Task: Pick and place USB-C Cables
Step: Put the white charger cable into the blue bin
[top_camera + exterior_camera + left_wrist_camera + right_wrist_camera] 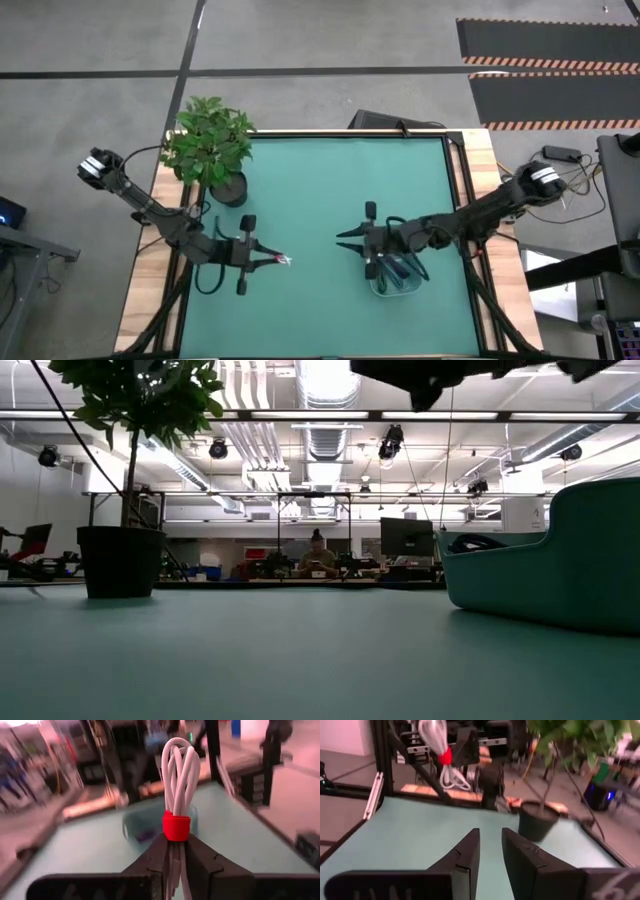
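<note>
1. The fingers (200,865) of the left gripper (175,852) are seen pressed onto the white cable bundle (179,775), pinching it just below its red tie (176,828); the loops stand up beyond the fingertips and loose strands run down between the jaws

2. The bundle is judged light, soft and floppy; the tied waist is the one firm spot, so a hold at or beside the tie is considered the securest, since the smooth strands could slide out of a slack pinch

3. In the high view the left gripper (262,258) is shown lifted over the left half of the green mat (330,180), toward its near edge, the white bundle (282,261) pointing at the mat's middle; from the right wrist view the same bundle (441,755) is seen hanging clear of the surface

4. The fingers (467,852) of the right gripper (490,847) are held a narrow gap apart with nothing between them; this arm is moving just right of the mat's centre (352,243)

5. A clear bin (398,275) is found just beside the right gripper, near the mat's near edge, with dark cable bundles (395,270) lying in it; their exact number cannot be told

6. A potted plant (212,145) is stood at the far left corner of the mat, well apart from the held bundle
</note>
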You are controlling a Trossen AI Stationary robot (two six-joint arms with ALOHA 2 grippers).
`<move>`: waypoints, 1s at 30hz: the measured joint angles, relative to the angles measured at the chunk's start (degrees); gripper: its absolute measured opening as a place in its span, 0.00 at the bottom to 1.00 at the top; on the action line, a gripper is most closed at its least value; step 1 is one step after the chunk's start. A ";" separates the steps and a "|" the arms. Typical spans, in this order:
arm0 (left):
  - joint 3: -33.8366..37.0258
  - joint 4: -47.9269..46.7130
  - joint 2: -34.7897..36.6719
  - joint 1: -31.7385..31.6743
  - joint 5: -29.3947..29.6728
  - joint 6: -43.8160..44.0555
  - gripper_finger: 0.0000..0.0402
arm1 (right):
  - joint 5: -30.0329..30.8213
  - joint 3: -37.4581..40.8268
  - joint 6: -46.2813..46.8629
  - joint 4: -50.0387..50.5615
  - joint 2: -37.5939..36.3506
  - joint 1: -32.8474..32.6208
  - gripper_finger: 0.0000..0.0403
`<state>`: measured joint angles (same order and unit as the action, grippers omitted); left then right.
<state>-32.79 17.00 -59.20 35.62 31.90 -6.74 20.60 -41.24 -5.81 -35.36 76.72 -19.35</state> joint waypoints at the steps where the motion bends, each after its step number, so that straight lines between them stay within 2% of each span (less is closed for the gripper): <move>1: 0.22 2.73 -0.11 -0.10 -0.02 -1.72 0.06 | -0.03 0.03 -1.54 -3.20 1.64 0.00 0.18; 8: 0.69 14.20 -0.15 -0.49 0.09 -10.40 0.06 | -0.04 -0.54 -9.49 -28.41 13.12 0.25 0.18; 12: 0.74 19.68 -0.79 -0.90 0.10 -13.69 0.06 | -0.24 -3.60 -11.13 -36.20 18.00 0.83 0.18; 20: 0.84 21.60 -0.78 -1.94 0.14 -14.69 0.06 | -1.68 -10.99 -9.17 -33.64 20.81 2.42 0.20; 30: 0.98 20.97 -0.78 -2.45 1.85 -15.17 0.08 | -2.67 -19.65 -8.67 -21.01 20.73 2.51 0.39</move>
<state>-31.81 37.97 -59.99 33.17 33.75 -21.91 17.93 -60.90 -14.48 -56.37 97.45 -16.84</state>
